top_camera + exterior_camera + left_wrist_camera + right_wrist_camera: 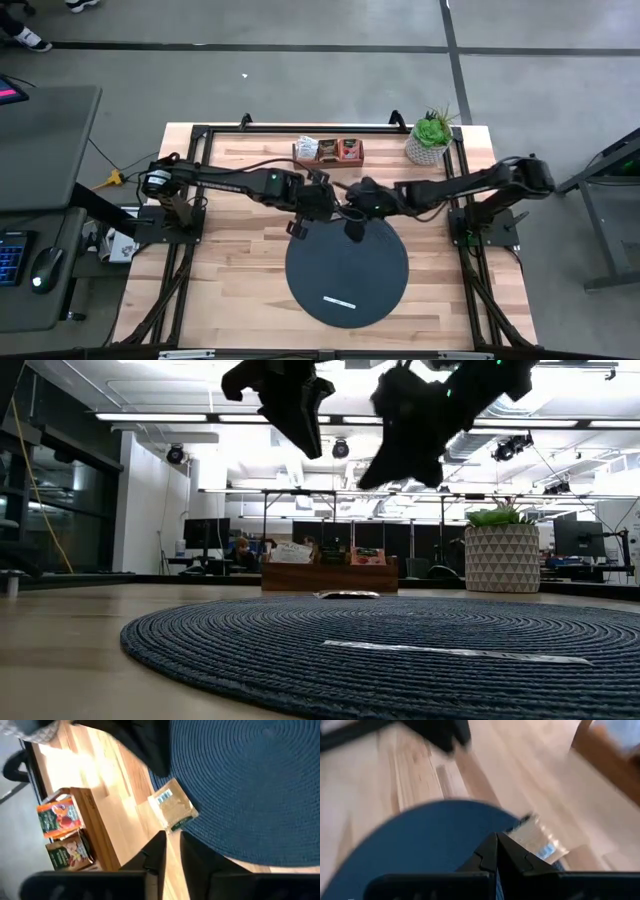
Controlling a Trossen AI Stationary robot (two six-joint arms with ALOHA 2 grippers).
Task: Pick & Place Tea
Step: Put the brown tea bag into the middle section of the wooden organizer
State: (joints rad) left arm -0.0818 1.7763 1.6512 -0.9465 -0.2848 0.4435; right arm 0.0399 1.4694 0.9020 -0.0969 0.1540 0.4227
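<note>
From above, both arms reach in toward the table's middle, the left gripper (298, 228) and right gripper (354, 232) hanging side by side over the far rim of the dark round mat (347, 268), with bare mat stretching away beneath them toward the near edge, broken only by a thin white strip (338, 301). Beyond the grippers stands the wooden box (328, 152) of tea sachets, a potted plant (430, 137) off to the right gripper's outer side. At table height, both grippers hang well clear of the surface, and one sachet (347, 595) lies flat on the mat's far edge below them, in front of the box. The left wrist view shows that brown-green sachet (173, 811) straddling the mat's rim just ahead of the left fingers (156, 854), which stand slightly parted, holding nothing. The right wrist view shows its fingers (490, 855) pinched together and empty, the sachet just beyond them.
</note>
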